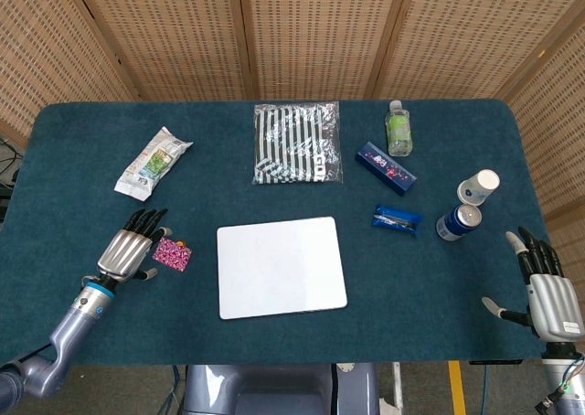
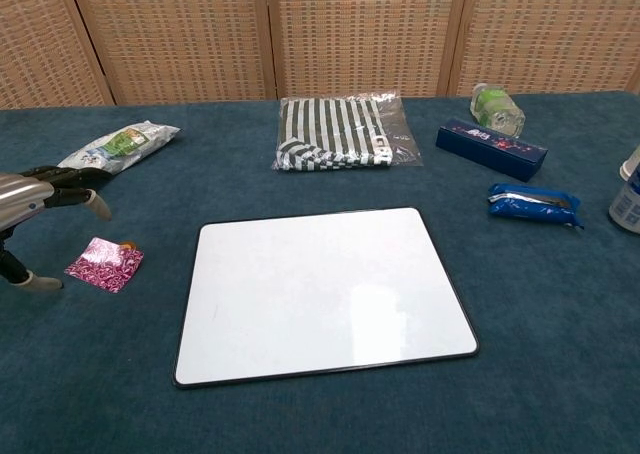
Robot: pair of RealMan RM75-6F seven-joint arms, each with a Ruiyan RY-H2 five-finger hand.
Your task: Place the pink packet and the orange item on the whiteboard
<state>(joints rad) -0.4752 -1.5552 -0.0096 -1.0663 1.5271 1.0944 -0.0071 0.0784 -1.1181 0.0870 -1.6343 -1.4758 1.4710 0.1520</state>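
The pink packet (image 1: 171, 254) (image 2: 104, 264) lies flat on the blue cloth, left of the whiteboard (image 1: 281, 266) (image 2: 320, 292). A small orange item (image 1: 182, 244) (image 2: 127, 245) peeks out at the packet's far corner. My left hand (image 1: 130, 248) (image 2: 35, 196) hovers just left of the packet, fingers spread, holding nothing. My right hand (image 1: 545, 289) stays at the table's right front edge, fingers apart and empty; the chest view does not show it.
A white snack bag (image 1: 152, 163) lies back left, a striped folded cloth (image 1: 296, 143) behind the board. To the right are a blue box (image 1: 385, 167), a blue wrapper (image 1: 397, 218), a bottle (image 1: 398, 128), a white cup and a blue can.
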